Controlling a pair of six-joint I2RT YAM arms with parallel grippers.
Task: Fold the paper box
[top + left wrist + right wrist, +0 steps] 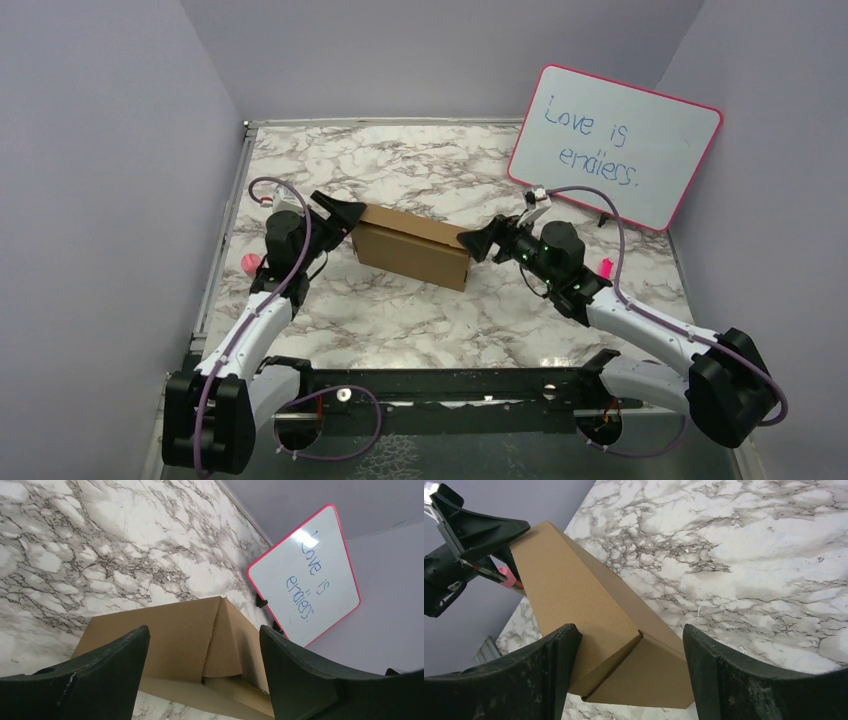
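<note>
I am judging this to be the closing stage of the fold. The paper box (412, 246) is sitting near the middle of the marble table (400, 160) as a shallow rectangular shape with its lid down, lying at a slight angle across the workspace. The left gripper (345, 215) is hovering at its left end and the right gripper (480, 243) at its right end, each pointing inward along the box. Both wrist views are showing the jaws spread wide, framing the cardboard and holding nothing.

In the left wrist view a seam at the near end is gaping a little, with a dark slot under the folded corner. It may be a flap that is not fully tucked, though the angle is too poor for me to be sure.

So I am expecting the next move to call for pressing that end home while the opposite arm braces the far end. Light cardboard on smooth marble is likely to slide otherwise.

The lid is covering the inside of the box, so I am seeing nothing of any contents. The whiteboard (615, 145) is leaning at the back right, well apart from the work.
</note>
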